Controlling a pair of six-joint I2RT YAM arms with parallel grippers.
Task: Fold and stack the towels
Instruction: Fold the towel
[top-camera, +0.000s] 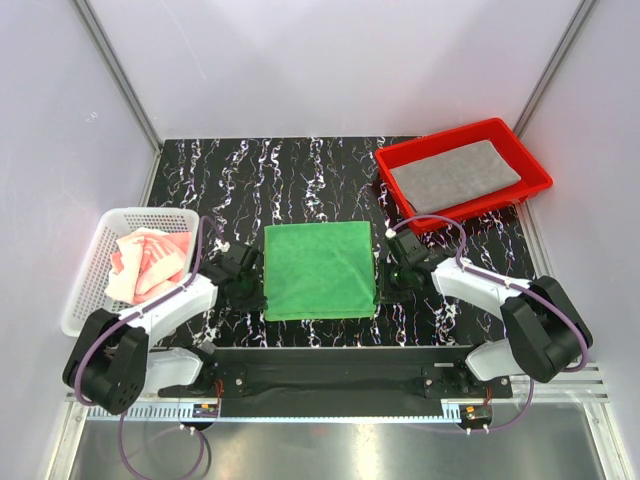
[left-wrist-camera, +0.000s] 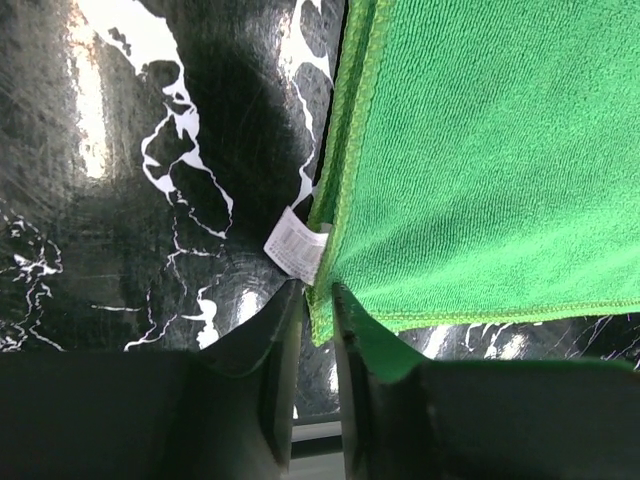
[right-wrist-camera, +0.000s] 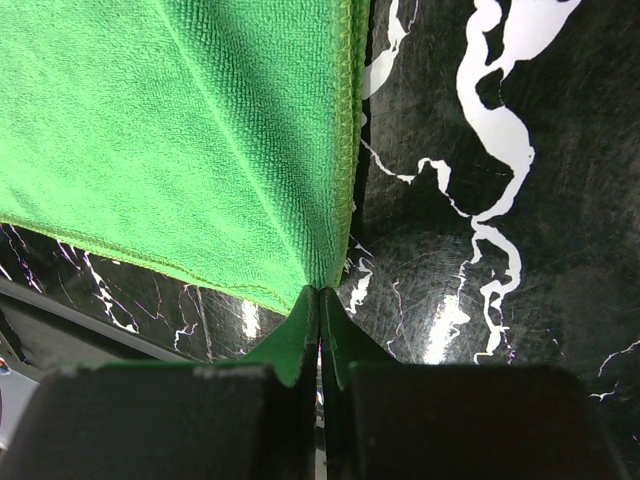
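Note:
The bright green towel (top-camera: 318, 270) lies flat in the middle of the table. My left gripper (top-camera: 250, 283) is at its near left corner. In the left wrist view the gripper (left-wrist-camera: 318, 295) is slightly open around that corner of the green towel (left-wrist-camera: 480, 150), next to a white label (left-wrist-camera: 295, 247). My right gripper (top-camera: 390, 272) is at the near right corner. In the right wrist view it (right-wrist-camera: 320, 295) is shut tight on the green towel (right-wrist-camera: 180, 130). The grey towel (top-camera: 455, 175) lies folded in the red tray (top-camera: 400, 160). The pink towel (top-camera: 150, 260) lies crumpled in the white basket (top-camera: 85, 300). The pale blue-white towel is not clearly seen.
The red tray stands at the back right and the white basket at the left edge. The table (top-camera: 280, 180) is black marble-patterned, with white walls around it. The arms' base rail (top-camera: 330, 370) runs along the near edge.

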